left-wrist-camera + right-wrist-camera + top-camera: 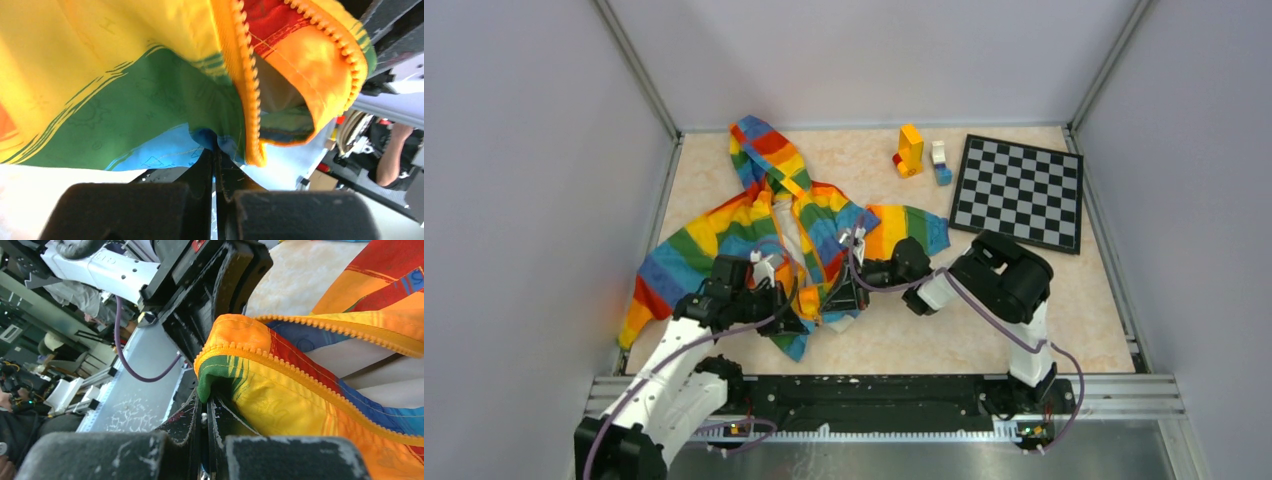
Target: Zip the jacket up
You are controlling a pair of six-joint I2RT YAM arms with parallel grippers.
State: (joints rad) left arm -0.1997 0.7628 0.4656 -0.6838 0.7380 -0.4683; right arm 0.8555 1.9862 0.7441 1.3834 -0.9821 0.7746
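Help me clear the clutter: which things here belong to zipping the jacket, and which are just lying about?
For the job: rainbow-striped jacket; its orange zipper; left claw and right claw, both shut on its fabric.
Lying about: chessboard; yellow-and-red block stack; white-and-blue blocks.

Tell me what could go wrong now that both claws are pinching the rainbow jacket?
1. The left claw and right claw each pinch only a thin edge of the jacket, so it might slip out.
2. The zipper teeth sit on folded, bunched cloth, so the two sides may not line up.
3. The claws are very close together and could bump.
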